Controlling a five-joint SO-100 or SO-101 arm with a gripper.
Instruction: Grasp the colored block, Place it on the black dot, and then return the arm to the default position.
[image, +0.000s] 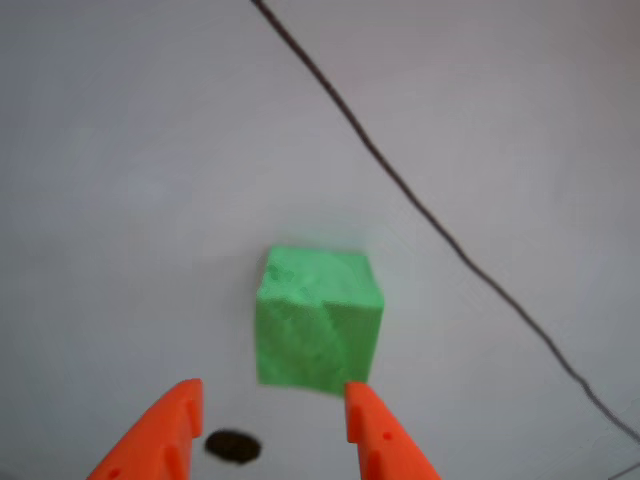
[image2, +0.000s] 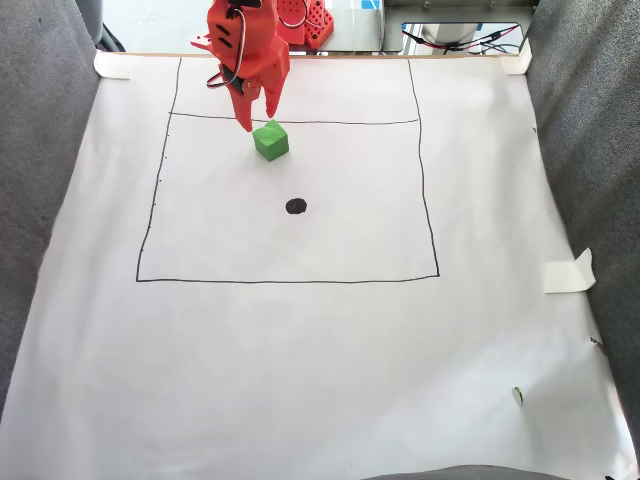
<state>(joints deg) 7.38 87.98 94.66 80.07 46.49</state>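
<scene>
The green colored block (image: 318, 318) rests on white paper, just beyond the tips of my two orange fingers in the other view. My gripper (image: 272, 390) is open, about as wide as the block, and holds nothing. In that view the black dot (image: 232, 446) shows low down between the fingers, nearer the left one. In the fixed view the orange arm (image2: 250, 55) reaches in from the top, with the gripper (image2: 258, 118) right above and behind the block (image2: 270, 140). The black dot (image2: 296, 206) lies a short way below and right of the block.
A thin drawn rectangle (image2: 290, 280) frames the work area on the white paper, and one of its lines (image: 440, 230) crosses the other view diagonally. Grey fabric walls (image2: 590, 120) stand at both sides. A piece of tape (image2: 568, 272) sits at the paper's right edge.
</scene>
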